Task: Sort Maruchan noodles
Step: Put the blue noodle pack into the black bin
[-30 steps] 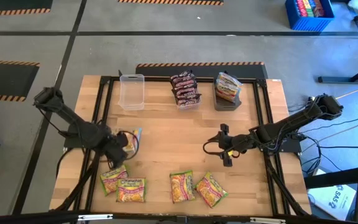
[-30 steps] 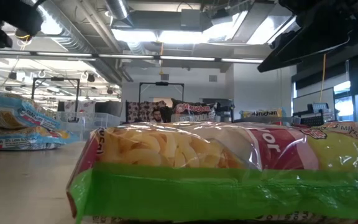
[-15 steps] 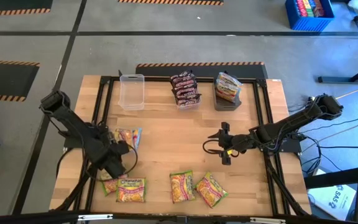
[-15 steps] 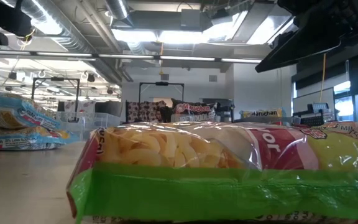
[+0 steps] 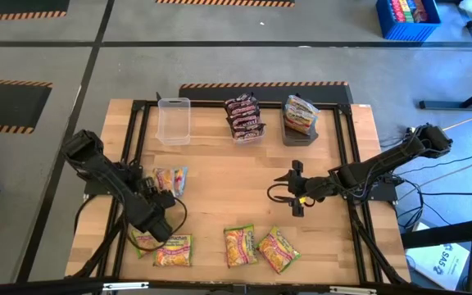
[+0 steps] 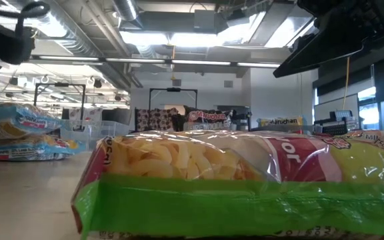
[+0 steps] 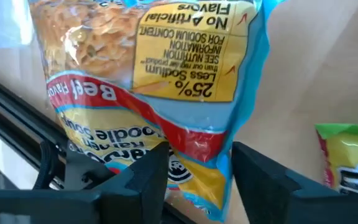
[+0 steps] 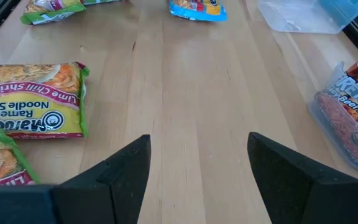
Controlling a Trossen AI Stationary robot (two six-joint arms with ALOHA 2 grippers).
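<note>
The blue-edged noodle packet (image 7: 166, 93) sits between the half-open fingers of the left pincer (image 7: 194, 168) near the bench's left edge and should be squeezed firmly at its middle before it is lifted, while the right pincer (image 8: 197, 155) is held wide and empty.

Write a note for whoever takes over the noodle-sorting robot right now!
Left gripper: near the table's front left, at a yellow-orange, blue-edged noodle packet; grip unclear.
Right gripper: open, empty, over mid-table.
Done: dark maroon packets stand in a clear plastic tub, blue-edged packets in the dark grey tub.
Left: another blue-edged packet lies at the left, and loose yellow-green packets lie along the front edge. The second clear plastic tub looks empty.
</note>
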